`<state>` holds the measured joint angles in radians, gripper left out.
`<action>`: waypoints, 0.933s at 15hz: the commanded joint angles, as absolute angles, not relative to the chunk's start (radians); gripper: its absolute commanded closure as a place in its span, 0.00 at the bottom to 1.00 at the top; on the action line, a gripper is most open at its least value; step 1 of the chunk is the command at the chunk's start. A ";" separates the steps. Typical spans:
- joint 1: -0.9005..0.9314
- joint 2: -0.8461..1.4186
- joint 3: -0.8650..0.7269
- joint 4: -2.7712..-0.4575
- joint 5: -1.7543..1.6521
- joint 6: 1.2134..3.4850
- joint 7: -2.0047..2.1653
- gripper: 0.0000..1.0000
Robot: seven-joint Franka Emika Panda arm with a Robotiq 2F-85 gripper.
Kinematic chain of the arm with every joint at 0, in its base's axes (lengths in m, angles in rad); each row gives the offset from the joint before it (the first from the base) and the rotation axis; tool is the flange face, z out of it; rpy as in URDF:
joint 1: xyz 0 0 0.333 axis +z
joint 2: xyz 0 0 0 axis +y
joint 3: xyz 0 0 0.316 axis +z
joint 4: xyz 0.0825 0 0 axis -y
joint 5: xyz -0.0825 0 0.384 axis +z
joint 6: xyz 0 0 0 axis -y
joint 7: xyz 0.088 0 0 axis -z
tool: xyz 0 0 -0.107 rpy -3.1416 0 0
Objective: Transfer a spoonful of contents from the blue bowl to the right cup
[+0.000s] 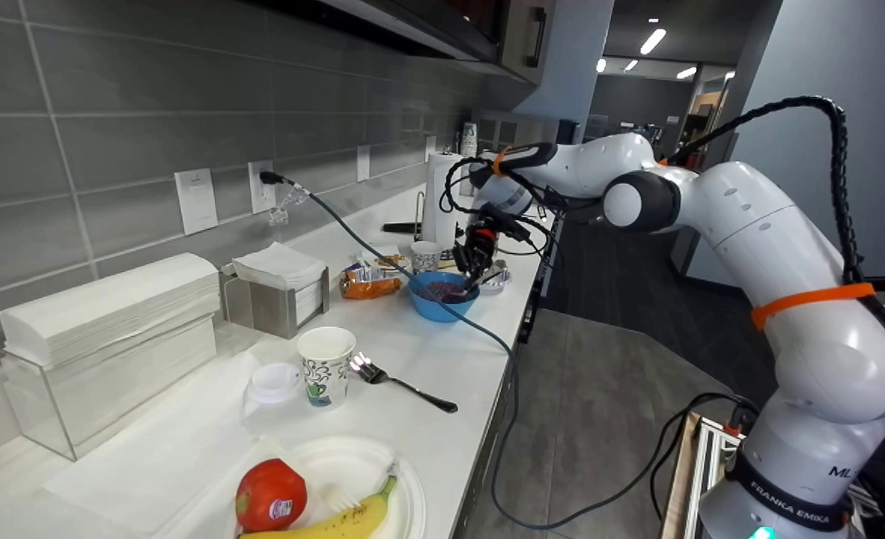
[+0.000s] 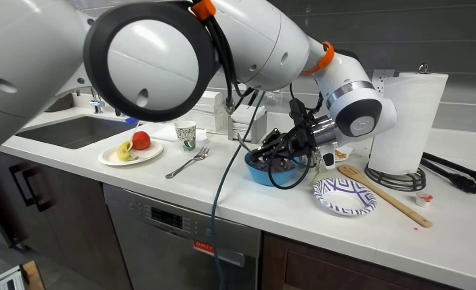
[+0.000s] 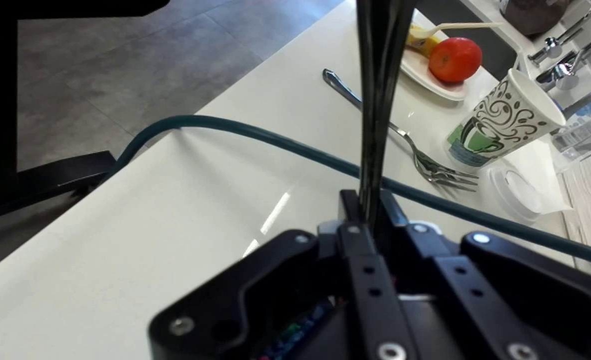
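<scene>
The blue bowl [image 1: 429, 309] stands on the counter near its front edge, with dark purple contents [image 2: 258, 164] inside. Over the bowl, my gripper [image 3: 373, 210] points sideways, its jaws shut on a long metal utensil, apparently the spoon [image 3: 375, 100]. Its shaft reaches past the fingertips; I cannot make out its head. In an exterior view, part of the spoon [image 2: 243, 143] sticks up beyond the bowl's left side. A patterned paper cup [image 1: 326, 370] stands upright toward the sink. A cup farther right [image 1: 425, 257] stands behind the bowl near the paper towels and is hidden elsewhere.
A teal cable [image 1: 491, 335] crosses the counter close by the bowl. A fork [image 2: 187, 162] and white lid [image 3: 515, 195] lie near the patterned cup. A plate [image 2: 113, 161] holds a tomato and banana. A patterned dish [image 2: 344, 207], wooden utensil [image 2: 387, 197] and paper towel roll [image 2: 407, 125] are to the right.
</scene>
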<state>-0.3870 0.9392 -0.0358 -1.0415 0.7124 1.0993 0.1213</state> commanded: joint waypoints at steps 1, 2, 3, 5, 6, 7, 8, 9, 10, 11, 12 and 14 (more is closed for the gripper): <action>-0.374 0.976 -0.054 -0.979 0.693 1.099 0.132 0.97; -0.371 0.979 -0.055 -0.973 0.687 1.101 0.129 0.97; -0.364 0.981 -0.059 -0.967 0.676 1.108 0.130 0.97; -0.353 0.985 -0.066 -0.958 0.648 1.121 0.123 0.97; -0.349 0.986 -0.067 -0.952 0.634 1.127 0.125 0.97; -0.343 0.983 -0.067 -0.955 0.623 1.137 0.119 0.97; -0.340 0.985 -0.066 -0.951 0.616 1.139 0.117 0.97; -0.334 0.985 -0.067 -0.948 0.604 1.143 0.116 0.97; -0.331 0.986 -0.065 -0.944 0.596 1.143 0.112 0.97; -0.324 0.986 -0.067 -0.941 0.582 1.149 0.111 0.97; -0.319 0.987 -0.067 -0.936 0.569 1.154 0.107 0.97; -0.305 0.988 -0.072 -0.929 0.539 1.171 0.105 0.97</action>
